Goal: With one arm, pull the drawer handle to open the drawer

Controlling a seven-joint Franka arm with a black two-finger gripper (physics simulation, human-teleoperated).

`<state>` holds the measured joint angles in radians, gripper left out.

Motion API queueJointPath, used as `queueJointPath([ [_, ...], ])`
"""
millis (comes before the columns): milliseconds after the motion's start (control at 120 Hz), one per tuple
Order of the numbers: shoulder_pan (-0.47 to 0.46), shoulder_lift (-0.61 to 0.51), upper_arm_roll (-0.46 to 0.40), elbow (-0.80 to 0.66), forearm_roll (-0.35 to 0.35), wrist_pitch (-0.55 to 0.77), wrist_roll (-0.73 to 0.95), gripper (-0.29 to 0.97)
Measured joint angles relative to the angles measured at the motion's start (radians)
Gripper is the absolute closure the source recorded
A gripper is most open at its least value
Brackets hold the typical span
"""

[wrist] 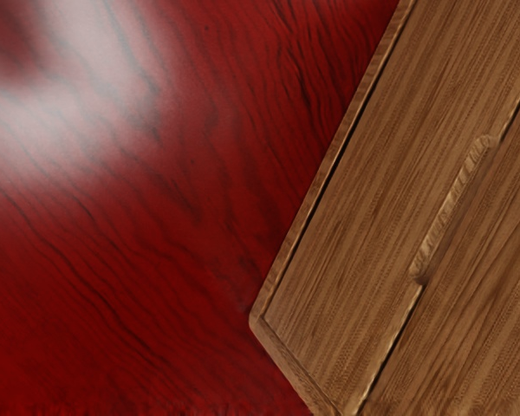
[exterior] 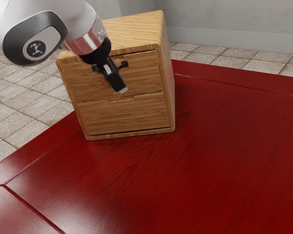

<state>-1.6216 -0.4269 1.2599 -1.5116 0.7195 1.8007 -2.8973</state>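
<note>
Exterior view: gripper poised before a closed two-drawer cabinet

The arm [exterior: 39, 29] comes in from the exterior view's upper left. Its black gripper [exterior: 118, 84] slants down across the front of the upper drawer [exterior: 146, 73] of a small oak-coloured cabinet [exterior: 136, 29]. The gripper's tip lies just above a shallow notch in the seam between the upper drawer and the lower drawer [exterior: 127, 116]. Whether it touches the wood cannot be judged, nor whether the gripper is released or clenched. Both drawer fronts sit flush in the cabinet's frame, so their insides are hidden. The wrist view looks along the lower drawer's front, with the notch beside it and the cabinet's bottom corner meeting the tabletop. The cabinet stands on a glossy dark red wood-grain table [exterior: 210, 170], near the table's edge on the exterior view's left. Beyond the table are a floor [exterior: 19, 112] of pale grey tiles and a light wall [exterior: 234, 19] with a skirting board.
</note>
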Motion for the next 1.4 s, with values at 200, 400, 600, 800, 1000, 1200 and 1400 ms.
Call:
queueJointPath([
  [200,-0.062,-0.109,0.05,0.014,0.118,-0.044,0.0,0.0],
  [400,-0.014,-0.175,0.058,0.012,0.167,-0.075,0.0,0.0],
  [600,-0.026,-0.217,0.065,0.018,0.185,-0.086,0.0,0.0],
  [800,0.007,-0.229,0.071,-0.043,0.136,-0.089,0.0,0.0],
  [1000,-0.062,-0.238,0.061,-0.035,0.208,-0.087,0.0,0.0],
  [1200,-0.098,-0.273,0.063,0.016,0.366,-0.084,0.0,0.0],
  [1400,-0.155,-0.289,0.073,0.041,0.445,-0.076,0.0,0.0],
])
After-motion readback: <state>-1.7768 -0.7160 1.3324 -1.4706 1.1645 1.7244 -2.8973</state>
